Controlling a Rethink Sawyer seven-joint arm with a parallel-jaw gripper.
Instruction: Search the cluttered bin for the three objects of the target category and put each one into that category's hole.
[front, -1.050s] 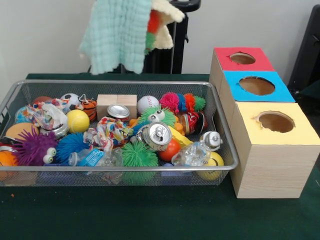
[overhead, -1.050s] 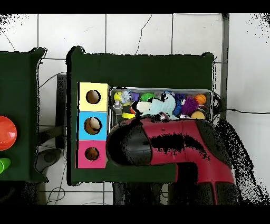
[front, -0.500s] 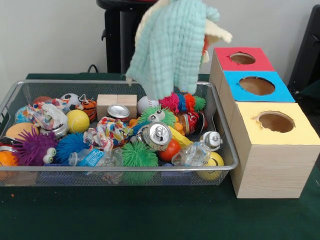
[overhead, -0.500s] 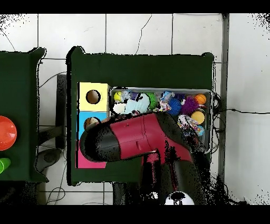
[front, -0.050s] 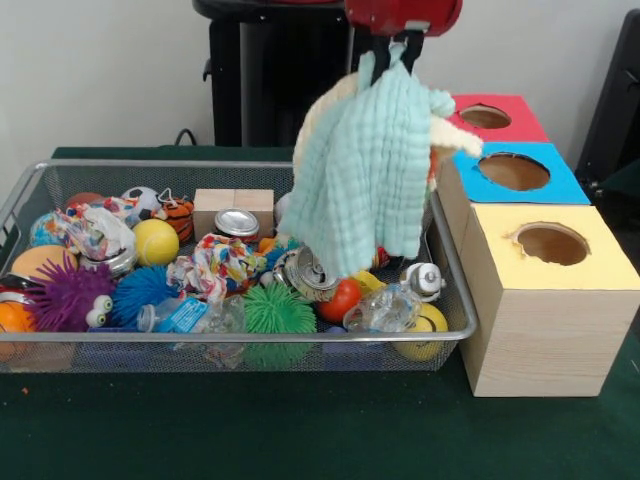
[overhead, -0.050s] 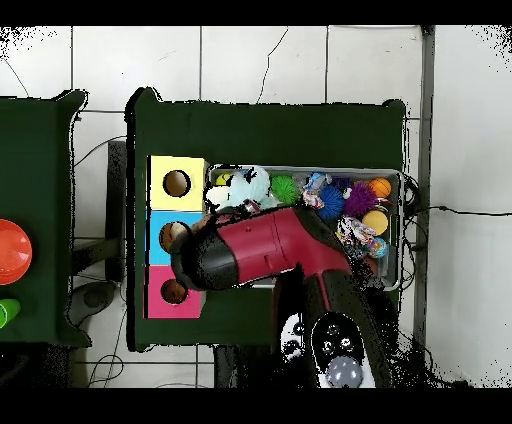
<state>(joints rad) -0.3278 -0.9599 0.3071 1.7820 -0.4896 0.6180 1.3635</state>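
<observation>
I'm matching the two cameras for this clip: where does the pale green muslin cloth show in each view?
Front view: the pale green muslin cloth hangs from the gripper over the wire mesh bin's right end.
Overhead view: it shows as a pale patch at the bin's left end, beside the arm.
Shared landmark: the yellow-topped wooden box, next to the cloth in both.

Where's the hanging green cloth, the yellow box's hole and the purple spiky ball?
green cloth (front, -0.050s: 365, 170), front view, middle of the hanging fabric.
yellow box's hole (front, -0.050s: 552, 243), front view, inside the opening.
purple spiky ball (front, -0.050s: 62, 297), front view, its body.
</observation>
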